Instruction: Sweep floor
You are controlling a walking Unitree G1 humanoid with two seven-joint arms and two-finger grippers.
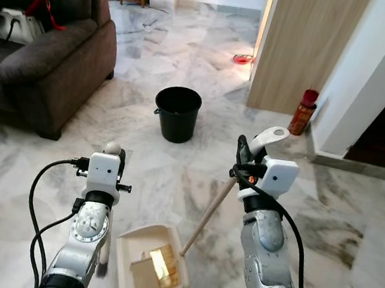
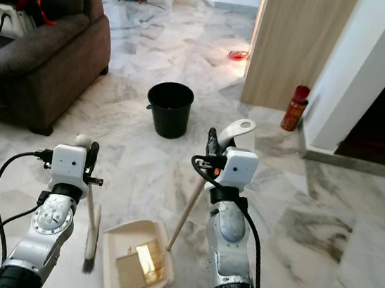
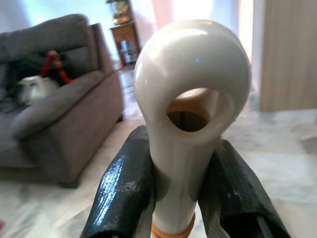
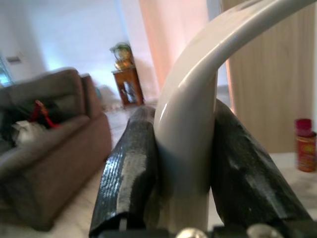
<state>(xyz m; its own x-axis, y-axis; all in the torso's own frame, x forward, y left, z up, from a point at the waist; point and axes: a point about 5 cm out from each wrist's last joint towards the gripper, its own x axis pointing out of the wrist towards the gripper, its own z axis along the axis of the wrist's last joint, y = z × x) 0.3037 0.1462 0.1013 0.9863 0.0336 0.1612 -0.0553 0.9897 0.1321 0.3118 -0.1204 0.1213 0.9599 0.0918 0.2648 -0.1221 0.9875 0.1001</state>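
Note:
My left gripper (image 1: 114, 151) is shut on the white rounded top of a hand brush handle (image 3: 190, 94), seen close up in the left wrist view. The brush's bristle end (image 2: 89, 248) hangs just above the marble floor, left of the dustpan. My right gripper (image 1: 250, 154) is shut on the curved white grip (image 1: 272, 134) of a long wooden dustpan handle (image 1: 208, 213). The cream dustpan (image 1: 129, 246) rests on the floor between my arms. Inside it lie a shiny yellow scrap (image 1: 164, 261) and a brown piece (image 1: 143, 277).
A black bucket (image 1: 177, 113) stands on the floor ahead. A dark sofa (image 1: 47, 61) with a white bag (image 1: 16, 25) is at the left. A wooden panel (image 1: 305, 45) and a red can (image 1: 303, 110) by the wall are at the right. Open marble floor lies ahead.

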